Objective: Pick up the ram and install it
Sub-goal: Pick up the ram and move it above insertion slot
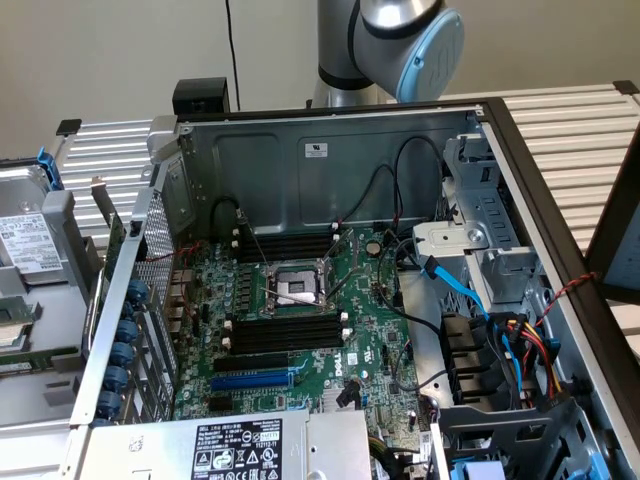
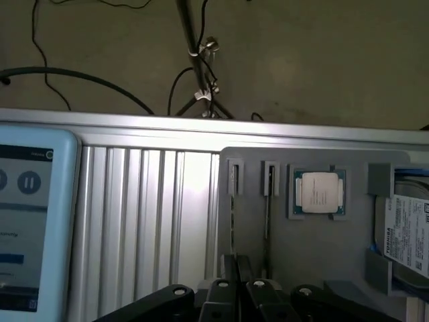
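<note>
Edge-on in the wrist view, the ram (image 2: 267, 211) is a thin dark strip standing in a holder of a grey tray (image 2: 335, 255). My gripper (image 2: 236, 260) hovers over the tray beside that strip, apart from it. Its two dark fingers (image 2: 228, 268) are pressed together with nothing between them. In the exterior view the open computer case (image 1: 330, 150) shows the green motherboard (image 1: 370, 330). Black memory slots with white end clips (image 1: 285, 331) lie on either side of the processor socket (image 1: 295, 285). A grey and blue joint of the arm (image 1: 410, 40) stands behind the case.
The tray also carries a processor chip (image 2: 319, 191) and a hard drive (image 2: 409, 231). A tablet (image 2: 30, 228) lies on the ribbed aluminium table (image 2: 147, 221). Inside the case are a blue expansion slot (image 1: 252, 381), cables (image 1: 470, 295), a drive cage (image 1: 480, 180) and the power supply (image 1: 240, 447).
</note>
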Action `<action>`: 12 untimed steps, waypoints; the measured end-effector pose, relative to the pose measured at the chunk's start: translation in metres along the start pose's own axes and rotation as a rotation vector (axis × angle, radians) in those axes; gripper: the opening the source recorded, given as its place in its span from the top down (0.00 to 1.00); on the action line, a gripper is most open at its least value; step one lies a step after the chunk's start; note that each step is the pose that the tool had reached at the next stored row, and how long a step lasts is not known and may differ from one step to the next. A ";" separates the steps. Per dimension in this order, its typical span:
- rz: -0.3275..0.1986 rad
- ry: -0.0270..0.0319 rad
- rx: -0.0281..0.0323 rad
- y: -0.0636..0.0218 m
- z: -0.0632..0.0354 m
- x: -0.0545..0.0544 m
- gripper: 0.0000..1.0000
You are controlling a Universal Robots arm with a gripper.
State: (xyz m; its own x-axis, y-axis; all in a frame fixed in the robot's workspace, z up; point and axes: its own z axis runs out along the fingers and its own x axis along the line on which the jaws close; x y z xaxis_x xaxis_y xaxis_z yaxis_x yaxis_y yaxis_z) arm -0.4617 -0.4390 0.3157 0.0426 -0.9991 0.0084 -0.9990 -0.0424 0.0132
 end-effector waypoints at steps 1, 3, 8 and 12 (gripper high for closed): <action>0.000 0.0005 0.0000 0.0000 -0.0032 0.000 0.88; 0.000 0.0019 -0.0001 0.0002 -0.0111 0.000 0.88; 0.003 0.0080 -0.0004 0.0004 -0.0289 0.000 0.88; 0.011 0.0185 -0.0005 0.0005 -0.0391 0.000 0.88</action>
State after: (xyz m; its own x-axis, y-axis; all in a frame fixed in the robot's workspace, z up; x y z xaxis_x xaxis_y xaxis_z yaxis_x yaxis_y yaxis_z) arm -0.4617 -0.4390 0.3548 0.0318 -0.9991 0.0271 -0.9994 -0.0314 0.0135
